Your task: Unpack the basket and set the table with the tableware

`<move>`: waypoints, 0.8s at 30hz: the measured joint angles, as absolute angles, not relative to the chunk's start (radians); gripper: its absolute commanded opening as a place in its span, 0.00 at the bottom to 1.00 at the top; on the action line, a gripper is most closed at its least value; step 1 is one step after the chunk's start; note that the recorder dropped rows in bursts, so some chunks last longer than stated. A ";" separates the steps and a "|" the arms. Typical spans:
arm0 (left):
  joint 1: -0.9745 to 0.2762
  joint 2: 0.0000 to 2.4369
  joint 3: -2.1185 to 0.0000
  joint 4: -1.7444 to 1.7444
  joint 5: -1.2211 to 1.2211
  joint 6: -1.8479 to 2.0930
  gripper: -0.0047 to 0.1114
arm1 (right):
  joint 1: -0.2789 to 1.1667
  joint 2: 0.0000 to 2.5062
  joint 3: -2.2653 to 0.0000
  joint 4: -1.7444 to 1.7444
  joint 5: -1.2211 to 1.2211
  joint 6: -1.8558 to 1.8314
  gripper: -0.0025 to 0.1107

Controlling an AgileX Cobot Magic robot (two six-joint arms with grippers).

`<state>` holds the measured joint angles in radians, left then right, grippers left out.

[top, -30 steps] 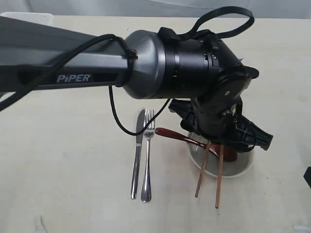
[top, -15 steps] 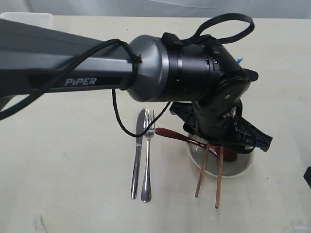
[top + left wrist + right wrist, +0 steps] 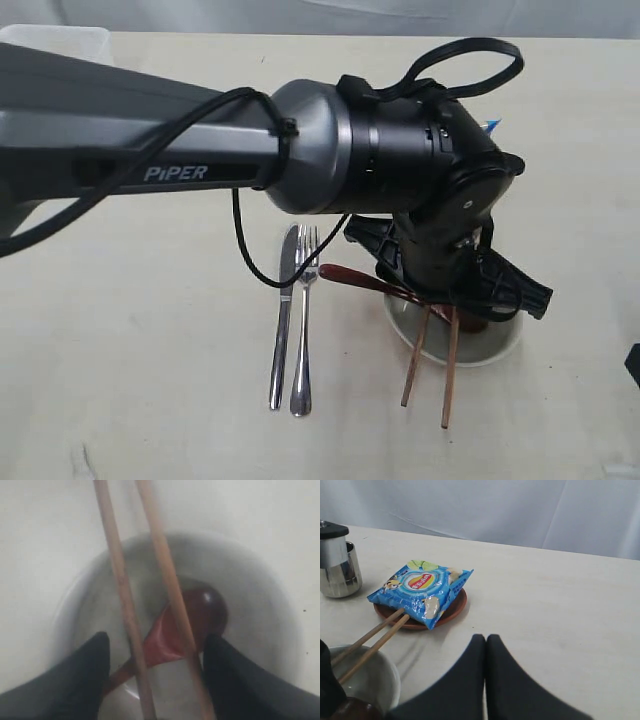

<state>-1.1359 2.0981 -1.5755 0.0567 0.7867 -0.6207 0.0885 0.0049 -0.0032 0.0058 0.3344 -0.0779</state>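
Note:
My left gripper [image 3: 472, 303] hangs low over the cream bowl [image 3: 497, 343] on the table [image 3: 140, 330]. In the left wrist view this gripper [image 3: 157, 640] is open, one finger on each side of the two brown chopsticks [image 3: 120, 580]. The chopsticks lie across the bowl [image 3: 260, 580], above the reddish-brown spoon [image 3: 205, 611]. Left of the bowl lie the steel knife [image 3: 284, 320] and fork [image 3: 303, 325]. The spoon's handle [image 3: 350, 277] points toward them. My right gripper [image 3: 486, 638] is shut and empty over bare table. Beyond it, the blue chip bag [image 3: 422, 590] rests on the small brown plate [image 3: 452, 612], beside the steel cup [image 3: 337, 567].
A corner of the white basket [image 3: 60, 38] shows at the far left, behind the left arm [image 3: 150, 140]. That arm crosses most of the exterior view and hides the plate and cup there. A sliver of the blue bag [image 3: 491, 125] peeks out past its wrist.
The left gripper has dipped a little lower over the bowl. The tableware has not moved.

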 measured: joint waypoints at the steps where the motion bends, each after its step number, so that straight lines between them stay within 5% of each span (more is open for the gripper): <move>1: -1.136 2.098 -1.575 0.057 0.787 -0.621 0.39 | 0.088 0.005 -0.003 0.006 0.334 -0.078 0.02; 24: -1.136 2.098 -1.575 0.071 0.787 -0.636 0.39 | 0.088 0.005 -0.003 0.006 0.334 -0.078 0.02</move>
